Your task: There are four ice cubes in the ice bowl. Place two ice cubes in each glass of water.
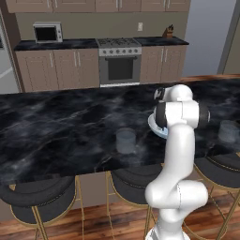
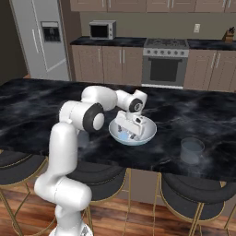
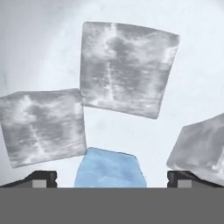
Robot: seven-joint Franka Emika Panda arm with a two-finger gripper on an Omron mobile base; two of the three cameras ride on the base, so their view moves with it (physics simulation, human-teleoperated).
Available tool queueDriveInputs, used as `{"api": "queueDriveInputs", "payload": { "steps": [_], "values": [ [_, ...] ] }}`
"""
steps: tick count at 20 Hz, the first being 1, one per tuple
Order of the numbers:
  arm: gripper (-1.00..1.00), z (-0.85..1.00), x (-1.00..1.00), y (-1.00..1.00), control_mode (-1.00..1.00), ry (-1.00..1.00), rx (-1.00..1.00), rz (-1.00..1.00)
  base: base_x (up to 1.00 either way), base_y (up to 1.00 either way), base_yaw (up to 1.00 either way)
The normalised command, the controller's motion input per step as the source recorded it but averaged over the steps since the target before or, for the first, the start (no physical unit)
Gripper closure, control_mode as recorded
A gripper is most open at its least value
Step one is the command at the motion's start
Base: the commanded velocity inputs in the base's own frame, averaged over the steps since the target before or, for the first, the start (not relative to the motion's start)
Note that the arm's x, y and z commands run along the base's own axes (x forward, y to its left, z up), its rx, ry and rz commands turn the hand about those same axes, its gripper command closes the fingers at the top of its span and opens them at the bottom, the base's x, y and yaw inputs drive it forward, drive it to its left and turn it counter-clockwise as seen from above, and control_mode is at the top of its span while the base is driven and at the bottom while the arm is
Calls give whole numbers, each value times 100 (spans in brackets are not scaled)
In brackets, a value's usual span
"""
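Ice cubes lie tilted in the ice bowl, end effector spread wide above one.

A home kitchen: a long black marble island counter with round black cushioned gold-legged stools, beige wooden cabinets, a steel oven range, a small silver microwave and a tall grey refrigerator.
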Motion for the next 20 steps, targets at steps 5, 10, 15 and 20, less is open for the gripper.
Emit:
{"api": "queueDriveInputs", "payload": {
  "steps": [5,10,15,20],
  "values": [
    [-100,-22,-4,21,-100,4,0,0,0,0,0],
    [100,-19,-23,34,-100,6,0,0,0,0,0],
    [100,0,0,1,-100,1,0,0,0,0,0],
    [100,69,-7,13,-100,-8,1,-1,0,0,0]
  ]
}}
